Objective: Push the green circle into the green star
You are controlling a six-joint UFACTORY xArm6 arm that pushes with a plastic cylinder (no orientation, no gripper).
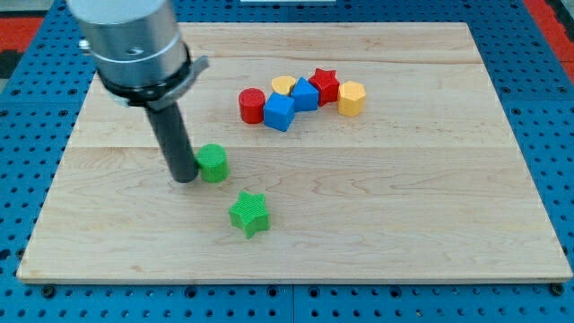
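Green on green is the matchup here: the green circle (213, 163) sits left of centre on the pale wooden worktop (404, 224), and the green star (248, 213) lies just beyond it, towards the bottom edge and a touch to the right, near but not touching. The arm's dark rod comes down from the top-left corner, and the tip (185, 178) is planted right against the circle's left side, touching or as good as. That placement looks deliberate: the tip stands on the far side of the circle from the star, so a shove should send it that way, though the line looks a shade too sideways and may need more of a downward angle. No fingers on this rig, just the bare rod, so nothing is spread or pinching. The circle is a round, squat disc lying flat, so it has no long axis and no heading to speak of; the star lies flat too, its points spread all round. Up near the top edge, well apart from the action, huddle a red cylinder (252, 105), two blue blocks (279, 112), a red star (324, 84) and two yellow pieces (351, 98).
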